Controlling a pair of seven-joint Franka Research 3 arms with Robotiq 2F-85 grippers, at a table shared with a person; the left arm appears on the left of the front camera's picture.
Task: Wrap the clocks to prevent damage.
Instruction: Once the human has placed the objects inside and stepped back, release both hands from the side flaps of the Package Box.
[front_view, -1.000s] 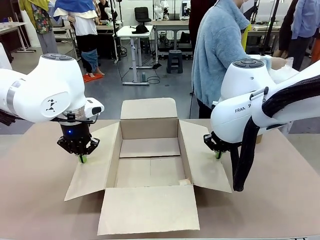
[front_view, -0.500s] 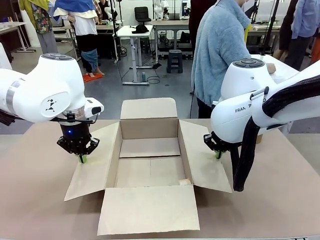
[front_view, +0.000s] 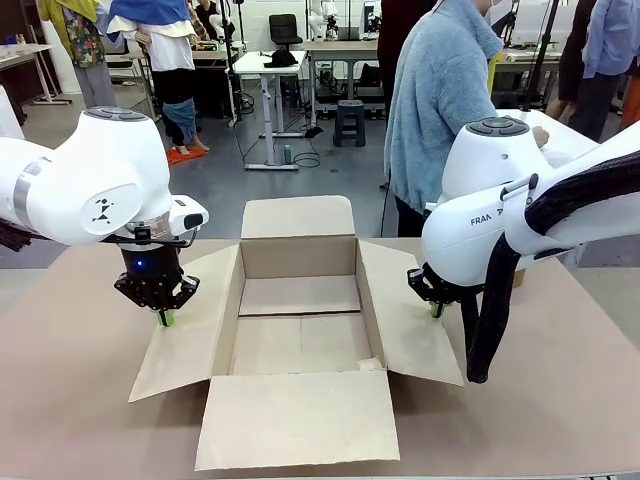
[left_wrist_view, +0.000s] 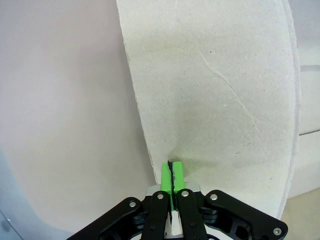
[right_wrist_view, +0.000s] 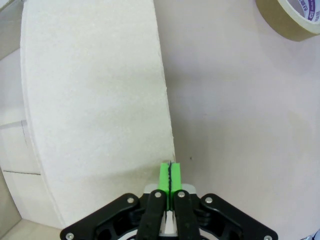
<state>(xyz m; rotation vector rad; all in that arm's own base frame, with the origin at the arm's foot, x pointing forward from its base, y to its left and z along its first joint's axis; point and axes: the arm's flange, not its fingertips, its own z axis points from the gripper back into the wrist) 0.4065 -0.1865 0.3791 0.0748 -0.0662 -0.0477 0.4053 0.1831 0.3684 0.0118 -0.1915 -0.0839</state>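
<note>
The open cardboard box (front_view: 298, 256) sits mid-surface (front_view: 70, 400) between the left pincer (front_view: 165, 318) and right pincer (front_view: 436, 309), both pressed together empty at its side flaps; light, stiff-but-bendable card, probably best taken by a flap edge.

Two robot arms reach in from opposite sides. The white left arm (front_view: 95, 185) bends at a rounded joint, its wrist aimed straight down, carrying the black two-finger left tool (front_view: 165, 318). Its green pads (left_wrist_view: 165, 174) press flat together, gripping nothing. The white right arm (front_view: 500, 200), with a black cable sleeve (front_view: 495, 300) hanging alongside, likewise points its black two-finger right tool (front_view: 436, 309) downward, fingers fully closed and empty.
</note>
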